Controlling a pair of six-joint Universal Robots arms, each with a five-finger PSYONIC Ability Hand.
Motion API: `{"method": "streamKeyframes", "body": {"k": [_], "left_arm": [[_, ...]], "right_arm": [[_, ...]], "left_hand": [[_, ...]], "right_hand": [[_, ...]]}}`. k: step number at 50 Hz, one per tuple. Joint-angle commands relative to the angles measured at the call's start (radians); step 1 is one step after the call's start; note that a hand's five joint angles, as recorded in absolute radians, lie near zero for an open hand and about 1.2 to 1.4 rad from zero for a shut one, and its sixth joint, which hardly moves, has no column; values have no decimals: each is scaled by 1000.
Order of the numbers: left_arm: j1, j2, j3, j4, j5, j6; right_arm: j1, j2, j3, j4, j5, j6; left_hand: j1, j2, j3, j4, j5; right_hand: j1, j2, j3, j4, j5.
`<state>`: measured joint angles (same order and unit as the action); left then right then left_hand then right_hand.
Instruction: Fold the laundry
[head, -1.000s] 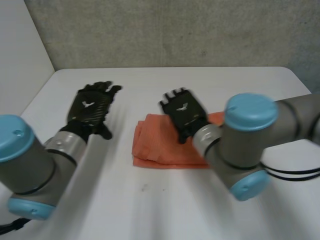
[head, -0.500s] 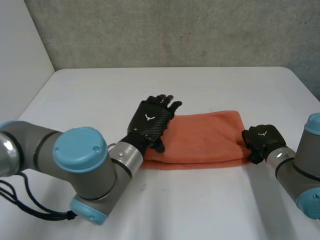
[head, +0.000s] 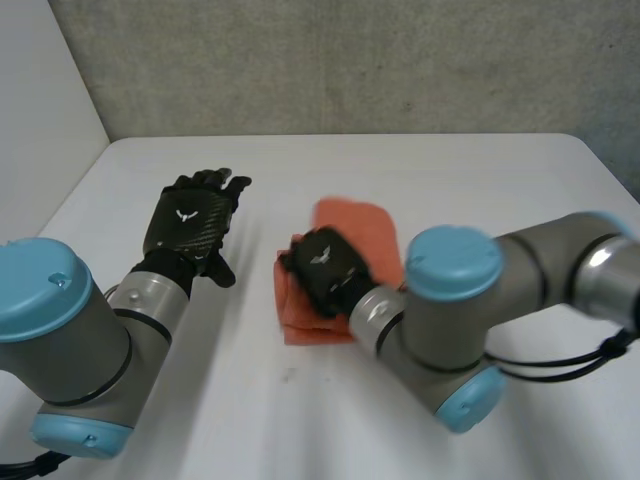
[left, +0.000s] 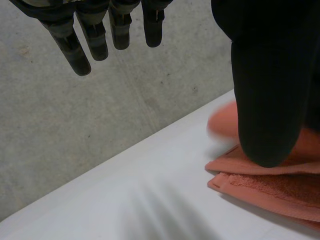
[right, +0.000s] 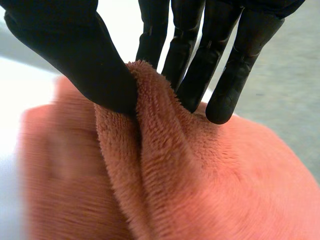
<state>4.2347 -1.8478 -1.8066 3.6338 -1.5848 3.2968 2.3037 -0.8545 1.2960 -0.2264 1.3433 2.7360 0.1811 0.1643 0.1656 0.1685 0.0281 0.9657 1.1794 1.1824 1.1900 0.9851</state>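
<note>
An orange towel (head: 352, 228) lies bunched mid-tabletop (head: 460, 170), partly hidden behind the right arm. The right hand (head: 325, 268) pinches a raised fold between thumb and fingers. The left hand (head: 190, 220) hovers beside the towel, fingers straight and spread.

It looked like a robotics lab or test cell rather than a home. The back wall (head: 350, 60) was rough, bare grey concrete, meeting a plain white side panel (head: 40, 100) at the corner. In front stood a flat white table (head: 420, 165) with a rounded corner — more workbench than furniture. Two industrial-looking arms reached over it, the left arm (head: 70, 330) and the right arm (head: 470, 300), built of grey joints with light-blue caps. An orange towel (head: 355, 225) lay on that table as the piece being handled — a household chore set in a bare experimental space.
</note>
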Motion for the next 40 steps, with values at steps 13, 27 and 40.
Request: {"method": "streamKeyframes", "body": {"k": [13,27,40], "left_arm": [[-151,-275,321,-60,8,-20],[-190,-453,441,-141,54,-89],[-162,-407,438,-265,42,-88]], "right_arm": [[-176,-97,-32,121,108,307],[-211,97,-176,272,97,304],[-231,55,-213,306,97,301]], "left_hand": [[9,26,24,22,-13],[27,43,42,39,5],[29,46,45,42,8]], "right_hand": [[-791,-1005,-1008,-1015,-985],[-791,-1005,-1008,-1015,-985],[-791,-1005,-1008,-1015,-985]]}}
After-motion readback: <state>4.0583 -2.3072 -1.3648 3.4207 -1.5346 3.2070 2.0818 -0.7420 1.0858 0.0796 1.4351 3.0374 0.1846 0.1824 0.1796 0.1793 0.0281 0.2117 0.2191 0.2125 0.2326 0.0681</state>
